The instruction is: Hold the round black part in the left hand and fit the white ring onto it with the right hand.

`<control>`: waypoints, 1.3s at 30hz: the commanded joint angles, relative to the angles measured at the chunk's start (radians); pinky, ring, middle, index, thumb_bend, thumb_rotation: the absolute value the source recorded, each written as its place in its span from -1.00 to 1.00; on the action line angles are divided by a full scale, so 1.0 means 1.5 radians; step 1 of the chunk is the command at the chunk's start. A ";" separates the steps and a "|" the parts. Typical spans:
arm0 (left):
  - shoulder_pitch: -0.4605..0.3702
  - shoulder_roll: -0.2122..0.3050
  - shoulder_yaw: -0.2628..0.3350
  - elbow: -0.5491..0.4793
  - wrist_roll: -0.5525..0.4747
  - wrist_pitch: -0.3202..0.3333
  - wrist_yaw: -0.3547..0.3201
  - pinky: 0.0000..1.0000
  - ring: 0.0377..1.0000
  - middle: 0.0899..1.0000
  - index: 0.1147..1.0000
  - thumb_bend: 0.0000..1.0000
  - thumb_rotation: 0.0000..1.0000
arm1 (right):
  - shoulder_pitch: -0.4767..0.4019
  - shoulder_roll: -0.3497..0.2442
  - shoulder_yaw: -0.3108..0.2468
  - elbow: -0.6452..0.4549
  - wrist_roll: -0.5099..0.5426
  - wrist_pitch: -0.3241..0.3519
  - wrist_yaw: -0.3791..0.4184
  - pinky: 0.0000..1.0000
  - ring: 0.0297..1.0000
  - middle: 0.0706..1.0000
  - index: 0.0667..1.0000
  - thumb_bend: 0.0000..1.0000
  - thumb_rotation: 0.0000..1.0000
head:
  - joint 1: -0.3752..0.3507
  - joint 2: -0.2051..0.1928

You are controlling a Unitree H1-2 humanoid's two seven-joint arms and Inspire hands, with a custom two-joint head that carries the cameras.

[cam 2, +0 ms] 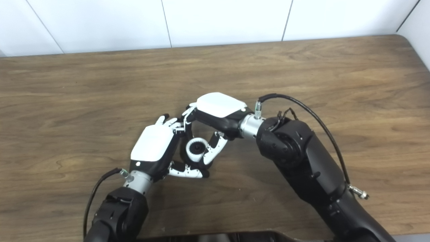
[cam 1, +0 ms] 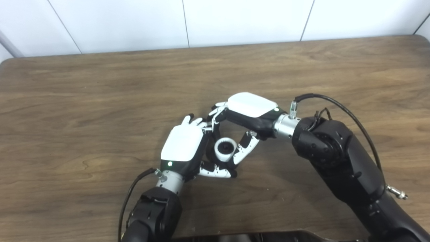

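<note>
Left hand grasps the black part; right hand fingers pinch the light, stiff, likely slippery white ring by its rim

White ring apparently seated around round black part.

Open table all around; both hands crowding the white ring

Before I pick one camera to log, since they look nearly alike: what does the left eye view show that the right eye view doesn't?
Only the left eye view shows the table's rounded far-left corner and a grey bar at the left edge. Both views show the far-right corner and some of the side wall, the right eye view more of it. Both show the left hand and right hand meeting around the white ring, its dark centre visible.
</note>
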State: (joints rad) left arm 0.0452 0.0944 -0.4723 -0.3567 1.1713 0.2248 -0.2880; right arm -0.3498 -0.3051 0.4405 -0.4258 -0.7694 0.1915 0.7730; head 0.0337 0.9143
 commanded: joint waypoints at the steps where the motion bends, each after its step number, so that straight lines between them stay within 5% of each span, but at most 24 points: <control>1: 0.005 0.000 -0.006 0.015 -0.001 -0.001 -0.018 0.98 0.78 0.57 -0.17 0.05 -0.89 | -0.019 -0.003 -0.004 -0.024 0.001 -0.009 -0.007 0.73 0.84 0.65 0.23 0.86 -0.51 | 0.001 0.001; 19: 0.004 0.002 -0.006 0.012 0.002 0.000 -0.027 0.97 0.78 0.57 -0.16 0.04 -0.89 | -0.020 -0.006 -0.008 -0.029 -0.002 -0.007 -0.006 0.72 0.84 0.65 0.25 0.95 -0.41 | -0.001 0.002; 39: 0.006 0.004 -0.005 0.018 -0.001 -0.002 -0.019 0.98 0.79 0.57 -0.16 0.04 -0.88 | -0.051 -0.021 -0.060 -0.061 0.038 0.040 0.004 0.74 0.85 0.67 0.30 0.84 -0.38 | -0.002 0.000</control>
State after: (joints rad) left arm 0.0456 0.0957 -0.4703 -0.3531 1.1627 0.2223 -0.2837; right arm -0.3841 -0.3305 0.3676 -0.4857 -0.7223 0.2485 0.7880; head 0.0291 0.9143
